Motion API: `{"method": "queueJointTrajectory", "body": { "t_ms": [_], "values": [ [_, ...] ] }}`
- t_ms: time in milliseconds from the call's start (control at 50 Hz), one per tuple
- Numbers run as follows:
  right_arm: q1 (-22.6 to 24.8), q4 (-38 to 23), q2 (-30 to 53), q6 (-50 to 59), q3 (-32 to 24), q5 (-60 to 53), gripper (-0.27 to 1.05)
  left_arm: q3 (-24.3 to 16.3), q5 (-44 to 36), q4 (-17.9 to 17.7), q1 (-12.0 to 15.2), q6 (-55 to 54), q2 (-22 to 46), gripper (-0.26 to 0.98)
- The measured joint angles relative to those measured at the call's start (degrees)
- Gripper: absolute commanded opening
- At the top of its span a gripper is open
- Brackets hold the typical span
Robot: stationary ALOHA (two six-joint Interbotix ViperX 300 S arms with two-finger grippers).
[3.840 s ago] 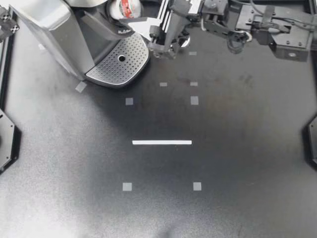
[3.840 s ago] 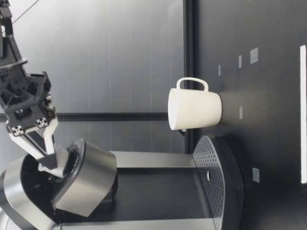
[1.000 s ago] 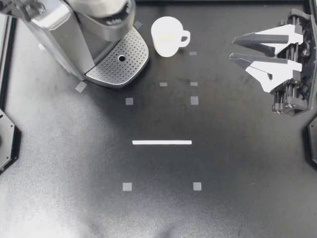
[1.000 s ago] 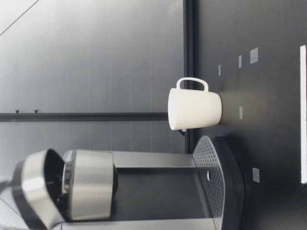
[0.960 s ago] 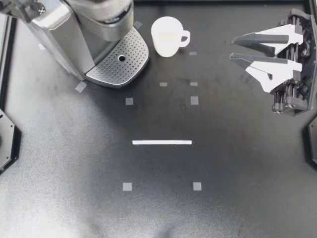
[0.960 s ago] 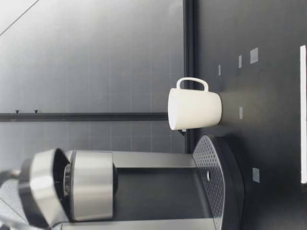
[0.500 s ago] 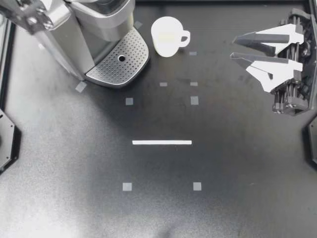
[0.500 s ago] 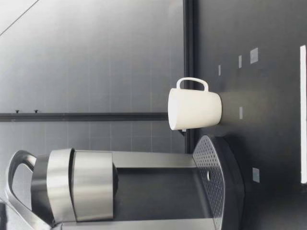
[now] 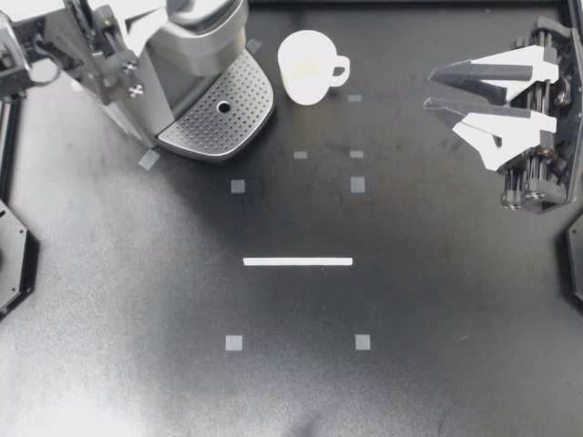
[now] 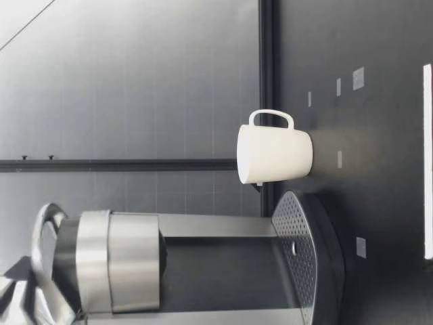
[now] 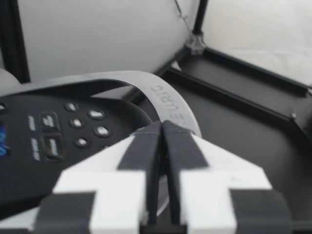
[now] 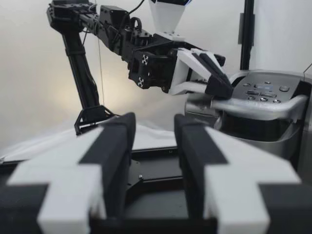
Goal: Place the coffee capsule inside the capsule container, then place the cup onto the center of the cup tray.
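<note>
Although not yet set on the perforated silver cup tray, expect only a short carry for the white ceramic cup with a loop handle: upright on the black table just beside the tray's rim, apart from it, mouth up, long axis vertical, handle pointing away from the silver coffee machine and toward my right arm's side. Beware tipping it through a pinch on one wall too high near the rim, or through a finger clipping that handle on the way in and spinning the cup off line. Beware also a landing off centre, base half over the tray's raised edge, hence a lean or a slide. Note my right gripper: about half open, empty, well apart from the cup, so a long reach across before any grasp. Note my left gripper: fingers pressed flat together with nothing between, at or just above the curved silver lid handle of the machine; impossible to tell whether touching. Possible trouble there: hooking the handle on withdrawal and lifting the lid. No sight of the coffee capsule anywhere; with the lid down, probably inside the machine's head, though not to be confirmed from here.
</note>
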Motion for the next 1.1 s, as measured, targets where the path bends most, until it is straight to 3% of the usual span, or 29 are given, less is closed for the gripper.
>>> {"method": "queueJointTrajectory", "body": {
  "t_ms": [260, 420, 560, 660, 920, 1100],
  "values": [
    [0.00, -0.09, 0.00, 0.00, 0.09, 0.26, 0.42, -0.09, 0.79, 0.00, -1.85, 0.70, 1.76, 0.11],
    [-0.09, -0.09, 0.70, -0.35, -1.49, 6.06, 0.42, -2.11, 10.72, -0.18, -7.38, 3.43, 3.08, 0.11],
    [-2.37, -0.09, 1.58, -2.02, -5.27, 16.08, 0.42, -5.27, 23.73, -1.58, -14.33, 10.20, 3.43, 0.11],
    [-4.22, -0.09, 1.67, -3.52, -7.73, 22.41, 0.42, -7.91, 32.26, -5.89, -18.11, 17.84, 3.69, 0.11],
    [-12.04, -1.93, 5.63, -8.26, -15.56, 39.73, 0.43, -18.90, 53.17, -25.66, -24.79, 42.89, 6.68, 0.11],
    [-16.00, -2.81, 8.88, -12.39, -21.18, 48.87, 0.44, -24.96, 56.07, -30.50, -30.06, 47.55, 5.71, 0.11]
  ]
}}
